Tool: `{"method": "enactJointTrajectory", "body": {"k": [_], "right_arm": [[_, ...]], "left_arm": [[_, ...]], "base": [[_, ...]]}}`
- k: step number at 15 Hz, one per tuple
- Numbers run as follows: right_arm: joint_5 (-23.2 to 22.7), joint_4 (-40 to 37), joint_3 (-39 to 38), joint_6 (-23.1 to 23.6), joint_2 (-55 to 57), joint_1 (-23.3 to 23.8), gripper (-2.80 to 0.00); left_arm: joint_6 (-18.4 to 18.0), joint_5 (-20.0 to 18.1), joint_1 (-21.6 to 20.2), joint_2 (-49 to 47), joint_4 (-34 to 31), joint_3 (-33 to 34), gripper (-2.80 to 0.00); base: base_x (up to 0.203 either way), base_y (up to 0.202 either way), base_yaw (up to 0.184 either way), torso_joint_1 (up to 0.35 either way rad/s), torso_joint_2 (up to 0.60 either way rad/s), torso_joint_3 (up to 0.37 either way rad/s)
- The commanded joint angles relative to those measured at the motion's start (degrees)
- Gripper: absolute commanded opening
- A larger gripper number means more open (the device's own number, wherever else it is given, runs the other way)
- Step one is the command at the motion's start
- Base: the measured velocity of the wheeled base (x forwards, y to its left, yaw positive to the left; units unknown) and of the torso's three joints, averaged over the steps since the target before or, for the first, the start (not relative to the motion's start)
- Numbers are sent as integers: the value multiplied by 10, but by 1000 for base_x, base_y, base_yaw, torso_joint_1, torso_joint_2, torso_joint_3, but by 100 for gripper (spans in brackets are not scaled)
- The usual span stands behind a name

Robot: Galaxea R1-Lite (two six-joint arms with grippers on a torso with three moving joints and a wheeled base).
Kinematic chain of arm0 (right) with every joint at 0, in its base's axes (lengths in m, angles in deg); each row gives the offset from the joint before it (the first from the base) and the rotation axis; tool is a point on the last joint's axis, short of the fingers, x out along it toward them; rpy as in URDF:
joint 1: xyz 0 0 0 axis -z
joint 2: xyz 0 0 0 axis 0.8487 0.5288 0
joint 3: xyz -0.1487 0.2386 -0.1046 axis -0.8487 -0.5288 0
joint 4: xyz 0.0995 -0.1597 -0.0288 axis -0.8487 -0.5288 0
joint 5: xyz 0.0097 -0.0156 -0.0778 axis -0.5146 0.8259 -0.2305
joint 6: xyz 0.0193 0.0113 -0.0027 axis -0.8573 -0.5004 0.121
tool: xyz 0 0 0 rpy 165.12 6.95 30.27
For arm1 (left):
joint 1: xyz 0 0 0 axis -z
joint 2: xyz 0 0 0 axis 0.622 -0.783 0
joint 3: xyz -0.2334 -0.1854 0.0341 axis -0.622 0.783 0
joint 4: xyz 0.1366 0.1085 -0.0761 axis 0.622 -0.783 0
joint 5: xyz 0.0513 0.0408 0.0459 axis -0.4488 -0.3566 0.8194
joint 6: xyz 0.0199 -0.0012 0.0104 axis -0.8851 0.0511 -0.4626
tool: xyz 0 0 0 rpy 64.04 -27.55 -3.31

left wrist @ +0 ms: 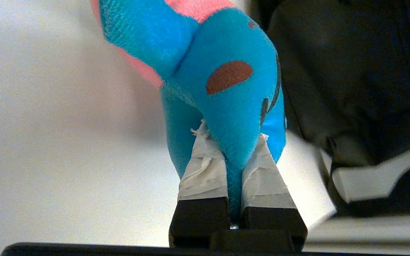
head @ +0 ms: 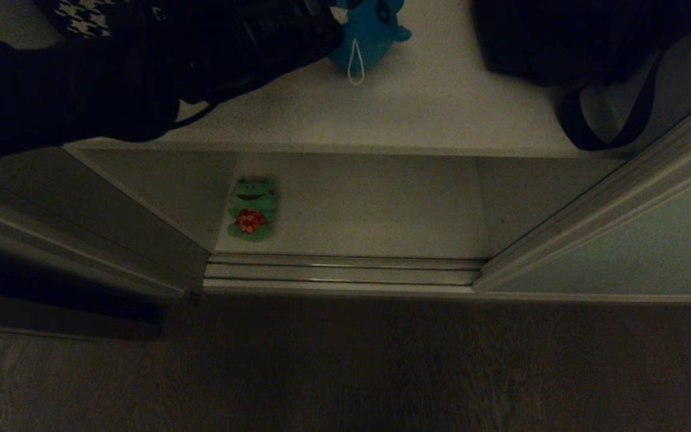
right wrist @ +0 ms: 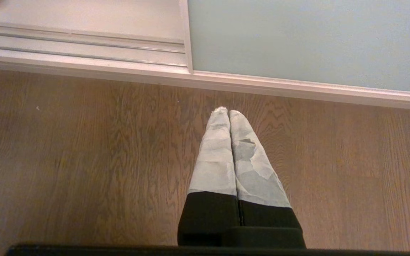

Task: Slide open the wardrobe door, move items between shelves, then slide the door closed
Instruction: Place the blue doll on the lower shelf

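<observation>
A teal-blue plush toy (head: 369, 33) with a pink belly (left wrist: 226, 99) is on the upper off-white shelf (head: 429, 102). My left gripper (left wrist: 232, 137) is shut on a fold of its plush, one taped finger (left wrist: 205, 167) on each side. Whether the toy rests on the shelf or hangs just above it, I cannot tell. The green frog (head: 252, 207) lies flat on the lower shelf (head: 375, 204), towards its left. The sliding wardrobe door (head: 651, 246) stands slid to the right, leaving the opening free. My right gripper (right wrist: 228, 112) is shut and empty over the wooden floor.
A black strapped bag (head: 567, 42) fills the right of the upper shelf, close beside the teal toy (left wrist: 351, 71). Houndstooth cloth (head: 84, 15) shows at the back left. The door track (head: 345, 270) runs along the wardrobe's front edge, with wooden floor (head: 345, 372) before it.
</observation>
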Motion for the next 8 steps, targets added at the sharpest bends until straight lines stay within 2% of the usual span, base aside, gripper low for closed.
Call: {"method": "enactJointTrajectory", "body": {"k": [1,4,6,8], "right_arm": [[-1,0,0,0,-1,0,-280],[0,0,0,0,-1,0,-280],[-1,0,0,0,-1,0,-280],[-1,0,0,0,-1,0,-280]], "left_arm": [[-16,18,6,64,-64,7,-280],[-47,63,11,129,-213,12,-280],[-54,84,11,172,-264,31,-280],[-79,91,6,217,-293,55,-280]], "base": [[0,0,0,0,0,0],[0,0,0,0,0,0],[0,0,0,0,0,0],[0,0,0,0,0,0]]}}
